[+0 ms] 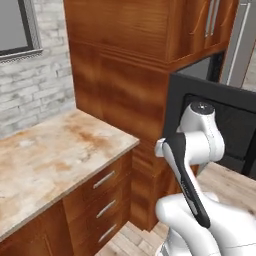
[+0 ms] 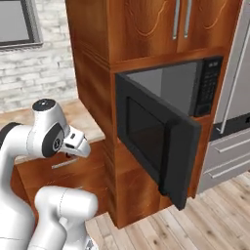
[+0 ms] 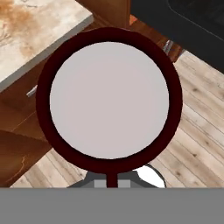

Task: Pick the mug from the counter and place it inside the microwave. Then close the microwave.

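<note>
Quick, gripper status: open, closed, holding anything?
Gripper: closed on the mug, held up off the counter, over the floor.

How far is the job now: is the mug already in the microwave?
Done: the mug is off the counter; in the hand view it sits close before the camera, over the floor, held by the shut gripper. In hand: carrying it. Left: put it inside the microwave, then shut its open door.
</note>
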Robot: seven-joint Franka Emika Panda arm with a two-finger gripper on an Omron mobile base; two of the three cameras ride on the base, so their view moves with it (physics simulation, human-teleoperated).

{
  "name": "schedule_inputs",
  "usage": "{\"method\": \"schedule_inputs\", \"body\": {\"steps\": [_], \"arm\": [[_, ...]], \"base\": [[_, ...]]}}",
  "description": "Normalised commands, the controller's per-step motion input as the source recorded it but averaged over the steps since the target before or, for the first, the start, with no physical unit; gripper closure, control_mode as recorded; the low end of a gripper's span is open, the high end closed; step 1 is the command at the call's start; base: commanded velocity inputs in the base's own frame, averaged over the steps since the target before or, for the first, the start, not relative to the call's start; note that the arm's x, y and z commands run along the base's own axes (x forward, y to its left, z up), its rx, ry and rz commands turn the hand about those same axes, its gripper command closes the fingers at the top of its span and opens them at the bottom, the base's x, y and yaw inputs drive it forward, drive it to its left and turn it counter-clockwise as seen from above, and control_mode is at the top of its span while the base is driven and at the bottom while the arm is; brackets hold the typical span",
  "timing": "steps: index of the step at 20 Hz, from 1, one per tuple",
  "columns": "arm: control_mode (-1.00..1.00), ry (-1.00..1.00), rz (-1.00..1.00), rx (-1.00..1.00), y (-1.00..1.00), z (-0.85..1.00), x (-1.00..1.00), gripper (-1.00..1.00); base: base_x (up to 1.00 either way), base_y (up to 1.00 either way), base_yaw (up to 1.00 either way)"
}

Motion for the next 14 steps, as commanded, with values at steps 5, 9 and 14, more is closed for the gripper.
{"method": "schedule_inputs", "body": {"steps": [5,9,14], "arm": [[1.00,0.00,0.00,0.00,0.00,0.00,0.00,1.00],[1.00,0.00,0.00,0.00,0.00,0.00,0.00,1.00],[1.00,0.00,0.00,0.00,0.00,0.00,0.00,1.00]], "base": [[-0.97,0.20,-0.46],[-0.75,-0.16,-0.54],[-0.02,-0.74,-0.48]]}}
